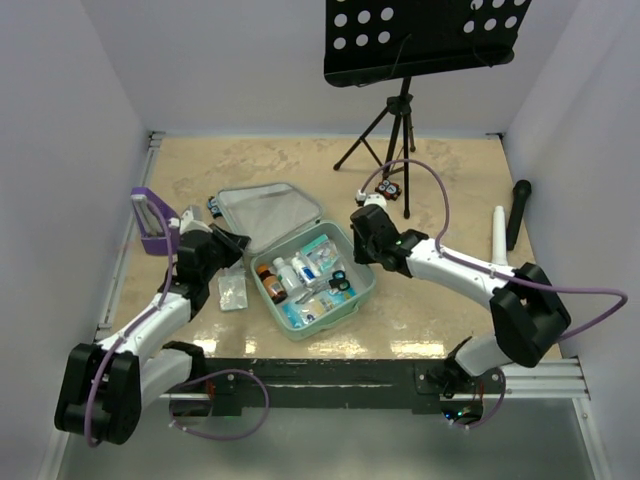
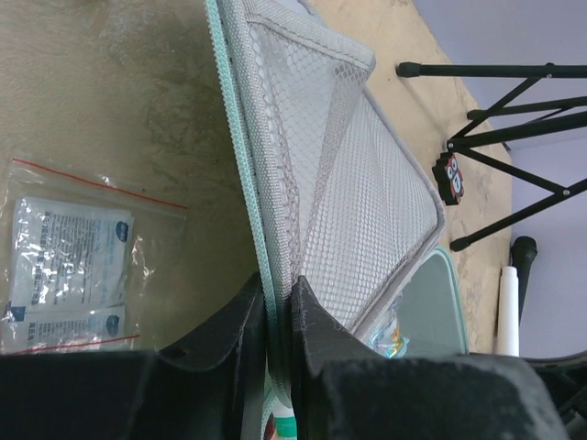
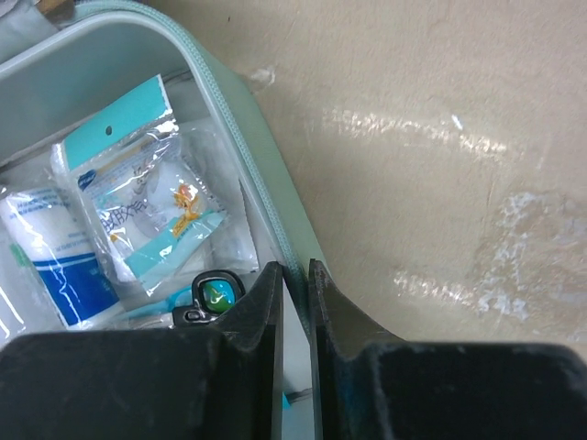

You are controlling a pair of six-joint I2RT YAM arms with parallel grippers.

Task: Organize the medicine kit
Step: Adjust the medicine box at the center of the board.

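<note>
We see the open medicine kit (image 1: 268,212) lying between both arms. Our left gripper (image 2: 278,312) pinches the edge of its raised lid, and our right gripper (image 3: 295,293) clamps its right wall.

Robotics lab test cell, beige stone-pattern worktop (image 1: 450,310) boxed in by plain white partition walls (image 1: 60,140), left arm (image 1: 150,325) and right arm (image 1: 465,272) bolted to a dark mounting rail (image 1: 340,385) at its near edge, purple cables (image 1: 590,290) trailing, black perforated music stand (image 1: 430,40) on a tripod at the back
</note>
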